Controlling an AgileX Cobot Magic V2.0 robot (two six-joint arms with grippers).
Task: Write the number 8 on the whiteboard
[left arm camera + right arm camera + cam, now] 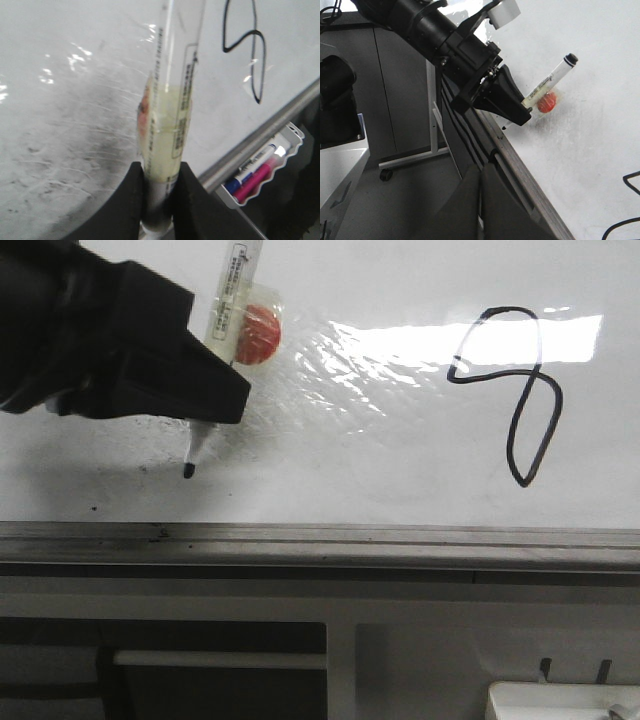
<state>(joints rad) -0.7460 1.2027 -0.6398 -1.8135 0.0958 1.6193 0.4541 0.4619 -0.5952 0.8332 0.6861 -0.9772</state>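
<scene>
The whiteboard (pixel 400 470) fills the front view, glossy with grey smudges. A black lopsided number 8 (pixel 535 371) is drawn at its right. My left gripper (pixel 215 400) is at the left, far from the 8, shut on a white-barrelled marker (pixel 235 280) with a red magnet (pixel 260 332). The marker's black tip (pixel 189 471) points down close to the board's lower edge; I cannot tell if it touches. The left wrist view shows the jaws (pixel 161 190) clamped on the marker (pixel 172 100) and the 8 (pixel 257 32) beyond. My right gripper (pixel 481 172) is shut and empty below the board's edge.
A grey metal strip (pixel 320 538) edges the board's lower side. A tray with blue and pink markers (pixel 260 170) hangs below it. A white tray (pixel 560 700) shows at the bottom right. A metal frame on a castor (pixel 382 174) stands on the floor.
</scene>
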